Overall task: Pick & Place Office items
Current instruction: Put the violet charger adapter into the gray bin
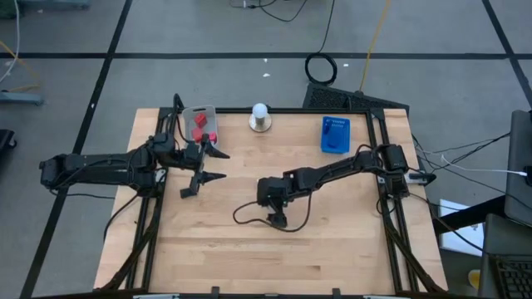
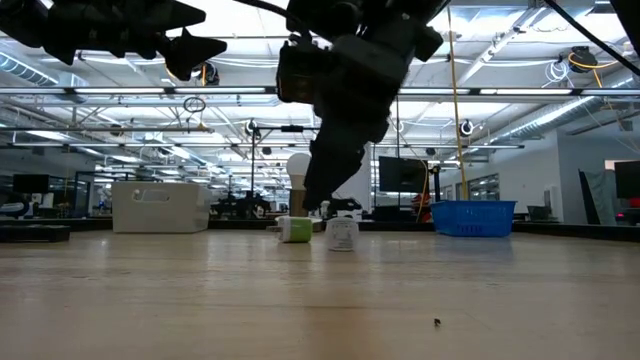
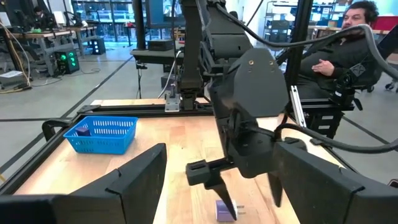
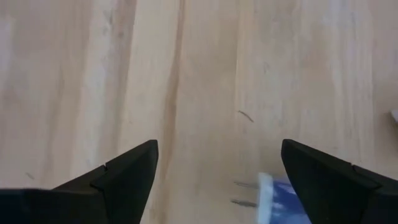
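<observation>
With jaws spread wide, the right gripper (image 1: 277, 218) hangs over a small purple item (image 3: 224, 210) at mid-table, apparently about to descend and close on it, while the left gripper (image 1: 218, 165), partly open, waits near the grey tray (image 1: 199, 123).

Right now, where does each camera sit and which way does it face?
High: overhead, facing down; both arms, left pincer, right pincer.
Low: table height, facing the room; arms above.
Left wrist: facing right arm; own open fingers.
Right wrist: facing the table; own open fingers.
Shared: high and left wrist show blue tray.
</observation>
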